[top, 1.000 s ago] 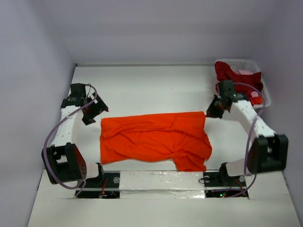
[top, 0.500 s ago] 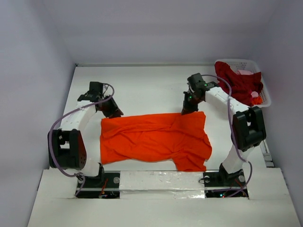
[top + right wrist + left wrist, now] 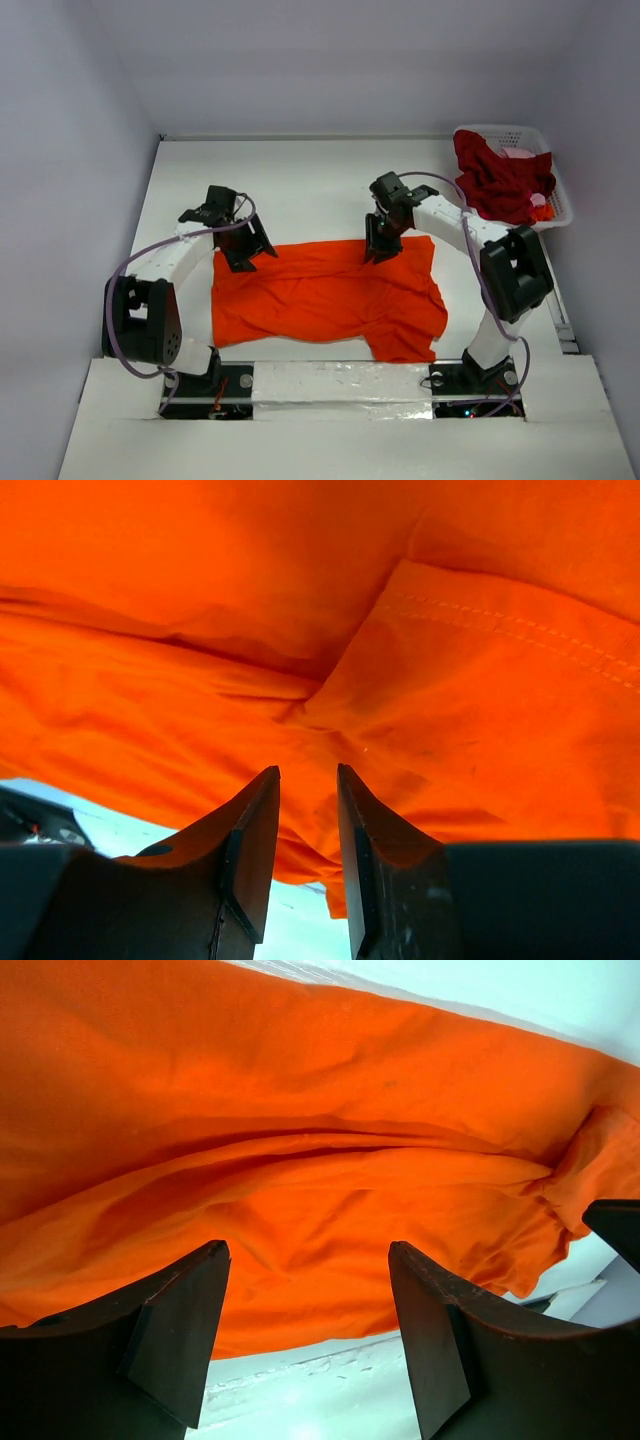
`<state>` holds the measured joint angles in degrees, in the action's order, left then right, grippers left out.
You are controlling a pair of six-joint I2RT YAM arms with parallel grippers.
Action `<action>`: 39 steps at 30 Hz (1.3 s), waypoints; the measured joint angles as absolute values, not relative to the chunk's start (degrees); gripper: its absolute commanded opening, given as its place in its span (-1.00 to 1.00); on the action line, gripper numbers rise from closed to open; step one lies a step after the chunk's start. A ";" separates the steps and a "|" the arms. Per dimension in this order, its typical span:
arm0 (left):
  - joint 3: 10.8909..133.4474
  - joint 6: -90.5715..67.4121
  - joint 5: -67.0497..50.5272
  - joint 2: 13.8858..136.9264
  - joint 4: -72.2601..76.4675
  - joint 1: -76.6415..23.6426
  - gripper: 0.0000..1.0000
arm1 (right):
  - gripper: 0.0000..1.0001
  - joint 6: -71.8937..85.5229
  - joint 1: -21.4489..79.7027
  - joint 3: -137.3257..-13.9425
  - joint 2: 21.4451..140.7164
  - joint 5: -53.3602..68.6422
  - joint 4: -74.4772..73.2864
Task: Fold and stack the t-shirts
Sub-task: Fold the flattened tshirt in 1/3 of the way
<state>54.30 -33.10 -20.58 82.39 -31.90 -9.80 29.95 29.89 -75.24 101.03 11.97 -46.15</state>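
A bright orange-red t-shirt (image 3: 325, 295) lies spread and wrinkled on the white table in the top view. It fills the left wrist view (image 3: 300, 1140) and the right wrist view (image 3: 300, 630). My left gripper (image 3: 252, 250) hovers over the shirt's far left corner, its jaws wide open and empty (image 3: 308, 1270). My right gripper (image 3: 377, 250) hovers over the shirt's far edge right of the middle, its jaws only a narrow gap apart with nothing between them (image 3: 308, 790). A dark crimson t-shirt (image 3: 500, 182) lies heaped in the basket, with a bit of pink cloth (image 3: 521, 153) behind it.
The white lattice basket (image 3: 510, 130) stands at the back right corner. White walls close the table at the back and both sides. A taped strip (image 3: 340, 380) runs along the near edge between the arm bases.
Both arms have swung inward from the table's sides and come down over the orange shirt's far edge, the left to its left corner and the right near the middle. The shirt has not moved.
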 measured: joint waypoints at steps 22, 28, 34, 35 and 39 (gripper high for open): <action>57.23 -31.94 -18.26 88.66 -31.46 -11.51 0.22 | -0.30 30.48 29.89 -80.95 106.61 2.46 -46.22; 58.63 -31.73 -17.30 89.95 -31.22 -11.70 0.22 | -0.30 31.48 29.89 -80.93 107.07 -0.67 -45.98; 59.27 -31.53 -16.67 90.26 -31.31 -12.38 0.22 | -0.30 32.18 29.89 -80.88 109.06 -1.78 -45.78; 59.42 -31.44 -16.49 90.26 -31.33 -12.45 0.23 | -0.30 32.23 29.89 -80.88 109.43 -1.80 -45.76; 59.90 -31.05 -16.10 90.65 -31.31 -12.53 0.23 | -0.30 32.62 29.89 -80.88 111.09 -1.72 -45.63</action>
<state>59.90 -31.05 -16.10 90.65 -31.31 -12.53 32.62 29.89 -80.88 111.09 -1.72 -45.63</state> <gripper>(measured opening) 0.611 0.350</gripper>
